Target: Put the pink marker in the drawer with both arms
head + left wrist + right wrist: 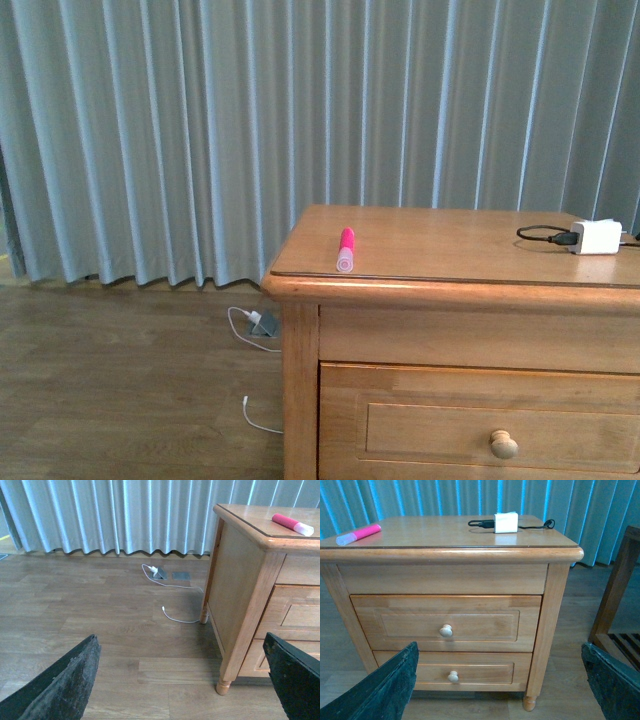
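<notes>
The left pincer (180, 642) is hanging released, spread wide with nothing in it, low over the wooden floor (75, 605) beside the cabinet (240, 590). The right pincer (500, 650) is likewise gaping and holding nothing, facing the cabinet's front.

Straight ahead of it, the drawer (445, 625) is sitting fully shut, its round pale knob (446, 630) showing at the middle of the panel, so I cannot tell what is lying inside. A lower drawer (470, 671) beneath it is shut too, hiding its contents as well.

The pink marker (346, 248) is lying flat on the cabinet's top surface (450, 240), near the left front corner, its pale cap pointing toward the front edge. Well apart from it, toward the right side of that surface, a white charger block (597, 237) is resting with a black cable (545, 234) looping out of it.

On the floor by the cabinet, a thin white cord (175, 615) is trailing toward the curtain (200, 130).
</notes>
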Motion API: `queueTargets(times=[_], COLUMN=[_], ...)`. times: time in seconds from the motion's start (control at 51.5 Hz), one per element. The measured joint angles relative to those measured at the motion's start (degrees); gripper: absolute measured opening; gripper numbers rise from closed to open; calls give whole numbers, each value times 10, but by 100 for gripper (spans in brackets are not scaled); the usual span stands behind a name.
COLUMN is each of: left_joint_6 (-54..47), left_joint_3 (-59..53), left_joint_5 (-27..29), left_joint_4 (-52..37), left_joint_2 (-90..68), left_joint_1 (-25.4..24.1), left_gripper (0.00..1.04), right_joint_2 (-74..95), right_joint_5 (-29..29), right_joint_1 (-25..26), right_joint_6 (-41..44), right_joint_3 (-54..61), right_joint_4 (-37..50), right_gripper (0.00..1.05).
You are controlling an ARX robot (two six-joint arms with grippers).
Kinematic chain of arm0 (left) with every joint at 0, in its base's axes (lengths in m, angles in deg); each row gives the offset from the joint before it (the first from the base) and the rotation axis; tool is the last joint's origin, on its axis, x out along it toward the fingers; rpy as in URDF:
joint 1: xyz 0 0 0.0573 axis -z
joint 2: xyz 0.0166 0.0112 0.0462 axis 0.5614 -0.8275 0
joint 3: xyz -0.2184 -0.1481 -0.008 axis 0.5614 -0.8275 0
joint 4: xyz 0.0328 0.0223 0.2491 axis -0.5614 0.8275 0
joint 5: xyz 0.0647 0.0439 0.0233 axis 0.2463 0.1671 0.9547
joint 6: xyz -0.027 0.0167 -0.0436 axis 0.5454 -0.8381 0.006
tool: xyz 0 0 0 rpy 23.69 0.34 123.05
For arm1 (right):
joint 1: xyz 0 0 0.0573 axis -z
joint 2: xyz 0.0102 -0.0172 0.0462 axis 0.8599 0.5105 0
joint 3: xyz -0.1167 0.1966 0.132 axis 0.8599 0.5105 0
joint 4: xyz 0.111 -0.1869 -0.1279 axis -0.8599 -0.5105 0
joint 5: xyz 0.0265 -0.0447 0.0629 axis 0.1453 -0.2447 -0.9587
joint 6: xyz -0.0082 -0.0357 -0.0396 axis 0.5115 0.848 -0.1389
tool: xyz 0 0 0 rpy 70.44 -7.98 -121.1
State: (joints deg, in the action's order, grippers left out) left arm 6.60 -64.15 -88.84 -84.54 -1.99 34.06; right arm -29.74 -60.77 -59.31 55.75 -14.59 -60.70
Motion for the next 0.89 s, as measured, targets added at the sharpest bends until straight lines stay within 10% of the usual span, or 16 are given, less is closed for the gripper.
queueTargets(times=[0.583,0.894], left_joint_6=[0,0], left_joint_3=[0,0], left_joint_5=[0,0], left_joint_4=[0,0], left_joint_2=[0,0], left_joint_1=[0,0], left_gripper=[99,99], right_joint_2=[89,478], right_joint_5=[42,59], right_joint_1=[-27,-118], right_joint_6=[-14,-22], right_joint_3=[-43,-134], right_joint_4=[-96,129], right_gripper=[96,96])
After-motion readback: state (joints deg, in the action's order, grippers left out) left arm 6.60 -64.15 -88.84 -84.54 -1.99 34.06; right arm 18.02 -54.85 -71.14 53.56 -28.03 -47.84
